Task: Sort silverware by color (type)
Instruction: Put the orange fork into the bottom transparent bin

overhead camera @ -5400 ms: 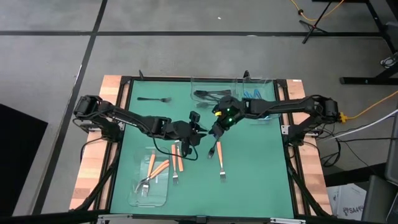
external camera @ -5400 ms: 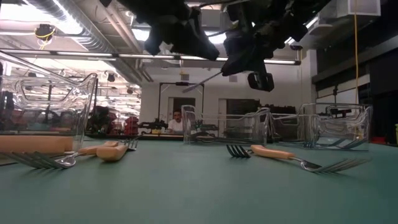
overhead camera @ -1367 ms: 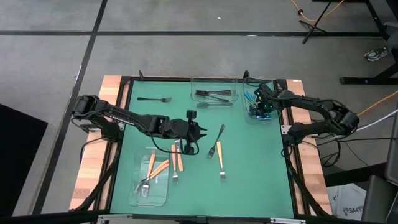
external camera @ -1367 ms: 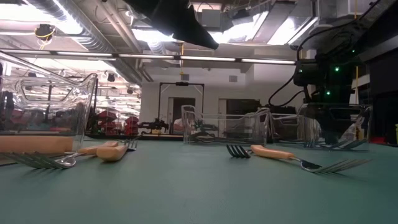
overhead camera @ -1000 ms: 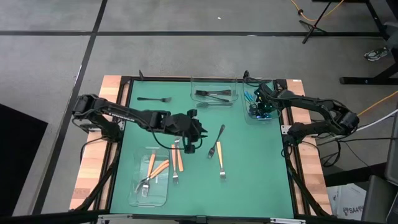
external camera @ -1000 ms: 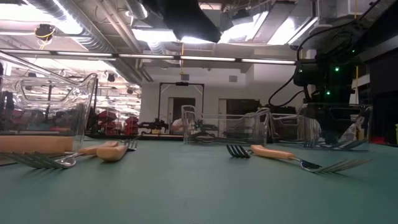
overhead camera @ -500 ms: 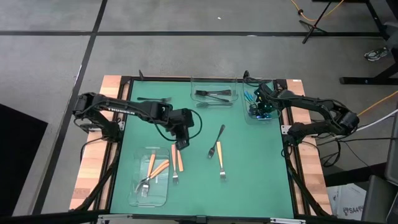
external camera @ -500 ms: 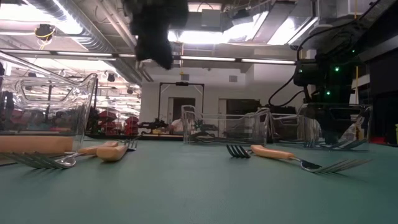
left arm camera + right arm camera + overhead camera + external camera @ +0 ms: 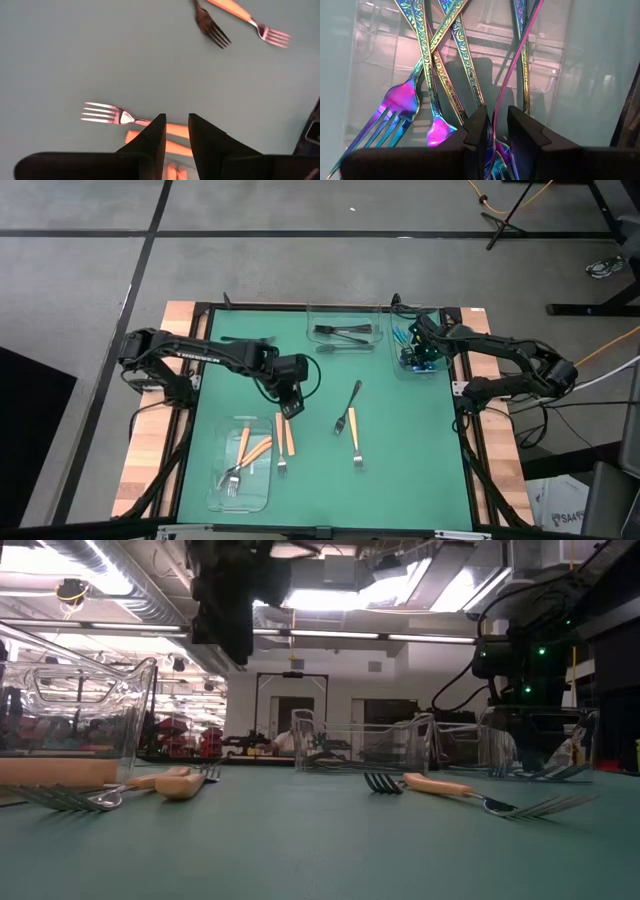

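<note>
My high camera looks down at a slant on the whole worktop (image 9: 400, 440). My low camera sits at worktop height and faces level into the room. Both share the orange-handled fork (image 9: 356, 442) (image 9: 470, 792) at 5 o'clock from centre. My wrist cameras look down from close range.

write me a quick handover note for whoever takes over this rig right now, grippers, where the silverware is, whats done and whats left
Left gripper: slightly open, empty, above the orange-handled fork lying beside the near-left tray.
Right gripper: over the far-right tray, fingers slightly apart, nothing visibly held.
Done: iridescent forks in the far-right tray; black pieces in the far-middle tray; three orange-handled pieces in the near-left tray.
Left: that orange-handled fork and the orange-handled piece next to it, another orange-handled fork mid-table, the black fork beside it, and a black fork at the far left.
</note>
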Available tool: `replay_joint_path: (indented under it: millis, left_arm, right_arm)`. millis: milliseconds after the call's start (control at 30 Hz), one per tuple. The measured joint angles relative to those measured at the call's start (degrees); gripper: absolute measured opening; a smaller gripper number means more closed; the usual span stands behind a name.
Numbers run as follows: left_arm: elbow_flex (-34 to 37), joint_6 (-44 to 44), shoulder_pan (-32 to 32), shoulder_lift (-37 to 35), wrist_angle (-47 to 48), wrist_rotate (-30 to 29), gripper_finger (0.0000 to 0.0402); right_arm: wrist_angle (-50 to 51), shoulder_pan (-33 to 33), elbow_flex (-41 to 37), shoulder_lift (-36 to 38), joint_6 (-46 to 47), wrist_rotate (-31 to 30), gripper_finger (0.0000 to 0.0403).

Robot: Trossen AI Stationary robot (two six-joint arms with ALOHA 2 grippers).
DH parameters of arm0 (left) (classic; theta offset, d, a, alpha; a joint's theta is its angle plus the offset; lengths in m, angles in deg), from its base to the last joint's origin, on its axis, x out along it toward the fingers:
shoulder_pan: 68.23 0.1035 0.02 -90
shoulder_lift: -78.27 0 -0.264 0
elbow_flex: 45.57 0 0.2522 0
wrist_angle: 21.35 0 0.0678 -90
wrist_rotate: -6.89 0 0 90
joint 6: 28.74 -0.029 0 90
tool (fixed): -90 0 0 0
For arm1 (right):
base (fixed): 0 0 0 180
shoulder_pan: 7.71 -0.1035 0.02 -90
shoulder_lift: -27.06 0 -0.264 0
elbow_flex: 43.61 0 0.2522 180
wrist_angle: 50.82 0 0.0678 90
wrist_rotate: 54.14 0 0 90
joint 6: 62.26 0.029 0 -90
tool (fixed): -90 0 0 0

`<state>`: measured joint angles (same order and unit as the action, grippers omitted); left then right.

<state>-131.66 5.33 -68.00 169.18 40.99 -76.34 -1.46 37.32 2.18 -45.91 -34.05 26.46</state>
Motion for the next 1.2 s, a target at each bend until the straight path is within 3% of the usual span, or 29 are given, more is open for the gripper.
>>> replay_joint_path:
  millis: [133,233,800,1200]
  left_arm:
    - [0.0,-1.2,1.3,1.2,0.3,0.3,0.0076]
    - [0.0,-7.4,1.4,1.9,0.7,-1.8,0.0076]
    - [0.0,-65.3,-1.0,8.3,0.5,-2.3,0.0076]
    - [0.0,-83.3,-1.7,14.6,0.3,-3.1,0.0076]
  right_arm:
    - [0.0,0.0,0.0,0.0,0.0,0.0,0.0072]
    - [0.0,0.0,0.0,0.0,0.0,0.0,0.0072]
    - [0.0,0.0,0.0,0.0,0.0,0.0,0.0072]
    - [-0.2,0.0,0.0,0.0,0.0,0.0,0.0072]
